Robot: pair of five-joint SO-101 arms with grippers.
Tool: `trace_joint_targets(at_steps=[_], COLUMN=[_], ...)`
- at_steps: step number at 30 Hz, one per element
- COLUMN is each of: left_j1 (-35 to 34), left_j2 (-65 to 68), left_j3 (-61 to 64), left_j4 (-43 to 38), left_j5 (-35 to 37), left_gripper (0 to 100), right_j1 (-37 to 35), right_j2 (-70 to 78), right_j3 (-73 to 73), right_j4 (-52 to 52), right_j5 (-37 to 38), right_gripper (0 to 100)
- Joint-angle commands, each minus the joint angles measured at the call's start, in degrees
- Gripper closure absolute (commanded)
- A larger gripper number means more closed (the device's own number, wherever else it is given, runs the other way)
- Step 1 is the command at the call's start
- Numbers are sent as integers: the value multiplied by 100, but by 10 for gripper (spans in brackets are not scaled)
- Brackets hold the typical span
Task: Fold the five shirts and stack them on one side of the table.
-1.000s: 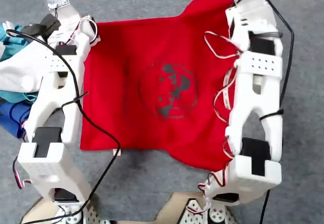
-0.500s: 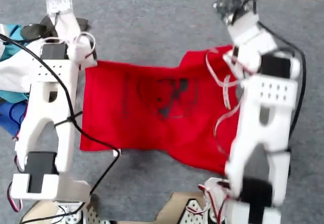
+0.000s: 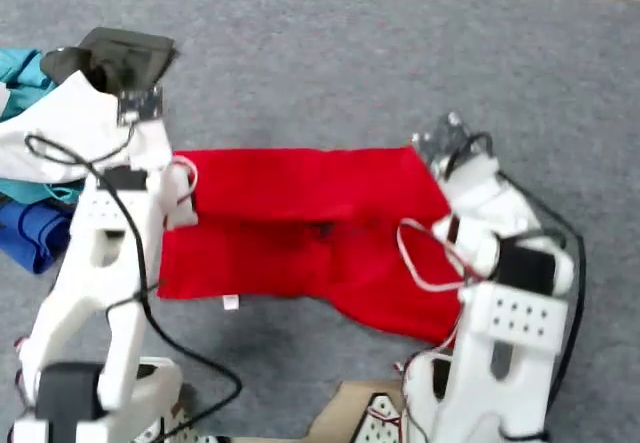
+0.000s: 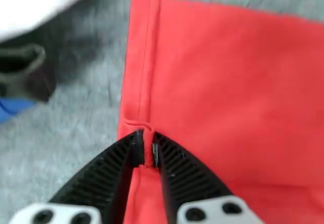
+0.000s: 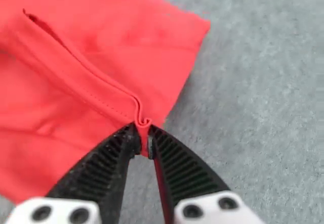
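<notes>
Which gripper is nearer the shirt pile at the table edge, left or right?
Left. The left gripper pinches the edge of the red shirt next to the pile; the right gripper pinches the opposite edge, farther away.

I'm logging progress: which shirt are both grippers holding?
The red shirt, pinched at an edge by the left gripper and the right gripper; the white shirt, teal shirt and blue shirt lie heaped aside.

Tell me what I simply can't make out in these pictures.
Pile of shirts, high view: cut by the picture's edge, partly under the left arm; count unclear.
Red shirt, high view: near right corner hidden under the right arm.
Dark thing, left wrist view: blurred, cut by the edge.
</notes>
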Motion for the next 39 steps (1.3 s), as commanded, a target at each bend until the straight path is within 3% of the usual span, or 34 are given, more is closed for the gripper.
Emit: trace_joint_targets(at_steps=[1,9,16,25,32,34,39], left_j1=[9,105,-141,97,79,70,35], left_j2=[-769,-2062,-2721,-2774,-2782,-2774,-2791], left_j3=[519,1626,2040,2330,2330,2330,2268], left_j4=[-114,308,484,484,510,615,1240], left_j5=[-176,-404,-686,-686,-888,-897,-888], left_gripper=[982,982,982,981,981,948,759], right_j1=[119,119,365,418,426,497,514], right_j2=[-760,-2105,-2352,-2360,-2360,-2360,-2343], right_j3=[365,602,998,1174,1130,971,347], right_j4=[273,1275,1389,1433,1776,1908,1925], right_j5=[316,668,1002,1477,2084,2154,2127], right_gripper=[994,994,994,983,746,725,762])
